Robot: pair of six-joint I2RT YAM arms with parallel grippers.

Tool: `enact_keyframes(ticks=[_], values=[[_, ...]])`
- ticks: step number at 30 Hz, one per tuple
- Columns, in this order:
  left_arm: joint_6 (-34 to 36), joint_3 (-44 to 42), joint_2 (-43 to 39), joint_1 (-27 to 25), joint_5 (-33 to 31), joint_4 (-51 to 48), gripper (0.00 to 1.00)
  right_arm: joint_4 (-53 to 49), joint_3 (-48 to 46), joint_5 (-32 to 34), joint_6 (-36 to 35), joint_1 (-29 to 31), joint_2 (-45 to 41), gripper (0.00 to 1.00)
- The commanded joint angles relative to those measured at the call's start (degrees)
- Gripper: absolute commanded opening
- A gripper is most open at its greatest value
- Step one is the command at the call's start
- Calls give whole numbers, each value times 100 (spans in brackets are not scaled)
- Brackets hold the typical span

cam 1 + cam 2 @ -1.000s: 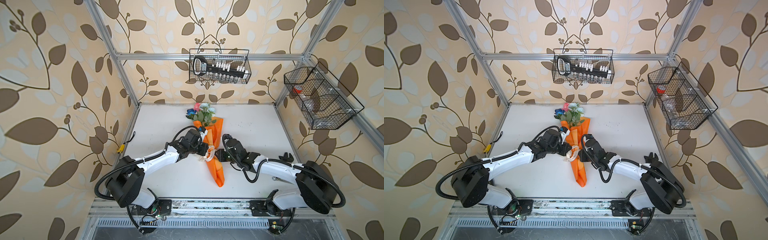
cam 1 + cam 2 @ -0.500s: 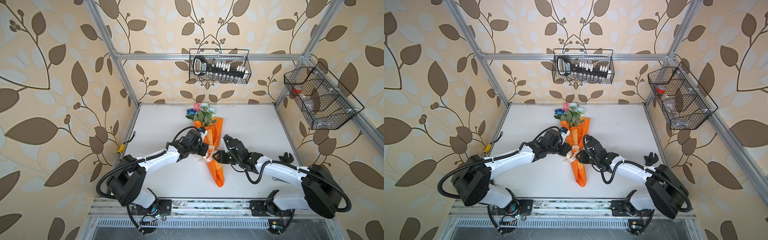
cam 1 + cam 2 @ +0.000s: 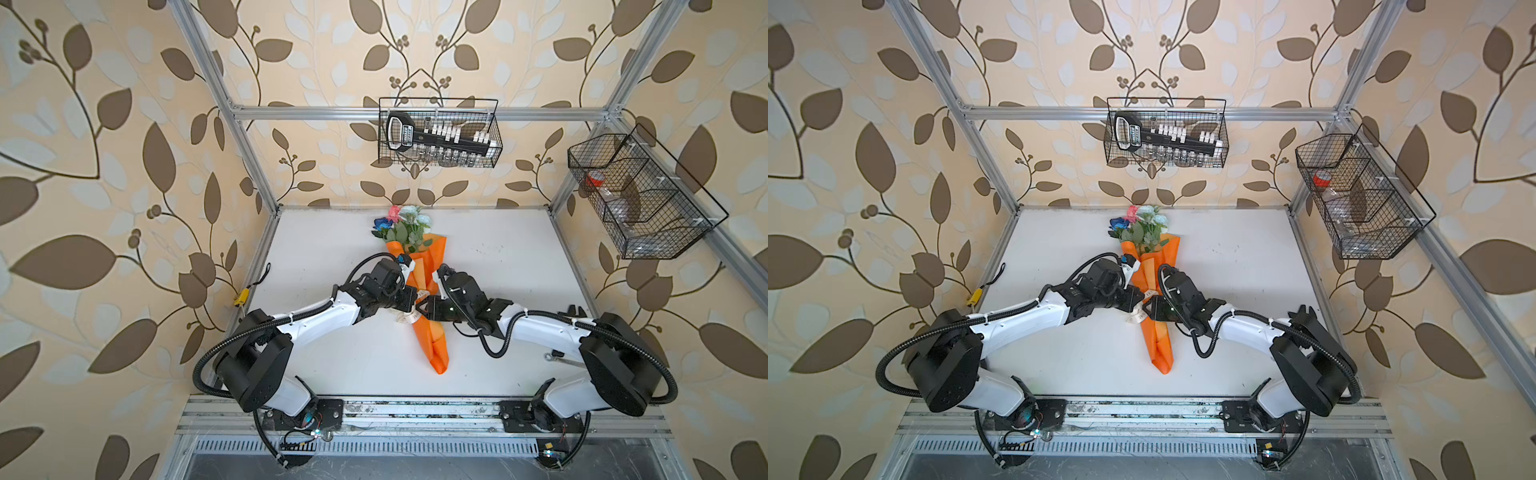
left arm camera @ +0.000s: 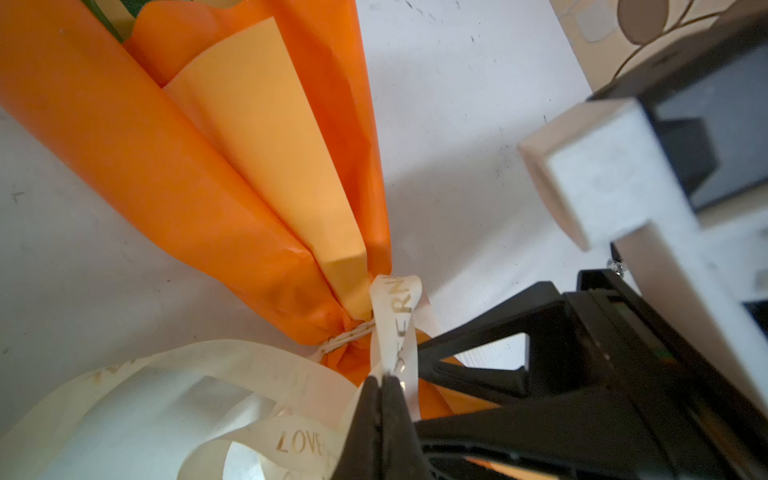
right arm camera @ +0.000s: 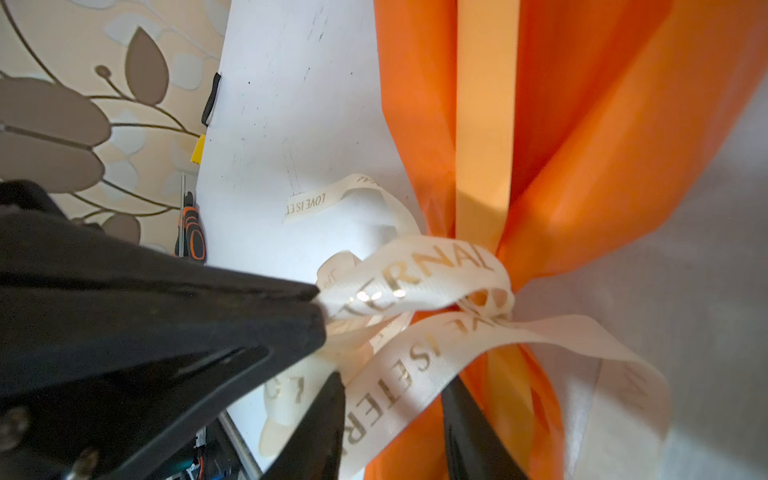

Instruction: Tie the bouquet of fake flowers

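One bouquet of fake flowers (image 3: pixel 433 345) lies along the middle of the single white table (image 3: pixel 332 249), blooms toward the back wall and the pointed end of its orange paper toward the front rail; both top views show it so (image 3: pixel 1158 345). One cream ribbon (image 5: pixel 415 270), lettered in gold, circles the pinched neck of the wrap, where a thin white cord (image 4: pixel 349 334) also binds the paper. Two arms meet at that neck. The left gripper (image 4: pixel 381 384) has its jaws pressed together on a loop of the ribbon, while the right gripper (image 5: pixel 392 397) stands with jaws apart, a flat strand of ribbon passing between its fingers (image 5: pixel 332 411). There are two wire baskets: the one on the back wall (image 3: pixel 436 99) carries a black-handled tool beside a row of small white pieces, and the one on the right wall (image 3: pixel 648 249), divided into compartments, holds a red-topped item in its rear section and something clear, too faint to name. Around the work sit a yellow-tagged black cable (image 3: pixel 243 296) at the table's left edge and a small metal tool (image 3: pixel 559 358) near the right arm's base. Both gripper bodies crowd the neck from opposite sides — in the top views they hide most of the knot.
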Motion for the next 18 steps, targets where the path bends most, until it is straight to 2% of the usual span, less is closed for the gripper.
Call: enact_keyframes(ticks=[1, 5, 14, 18], values=[[-81, -45, -11, -21, 94, 162, 0, 183, 148, 15, -99, -14, 158, 39], [-98, -28, -29, -13, 87, 153, 0, 279, 136, -24, -49, -21, 269, 35], [-147, -18, -57, -19, 144, 155, 0, 430, 83, 278, -240, -15, 314, 2], [-135, -10, -118, -19, 150, 62, 0, 870, -38, 440, -428, -20, 322, 0]])
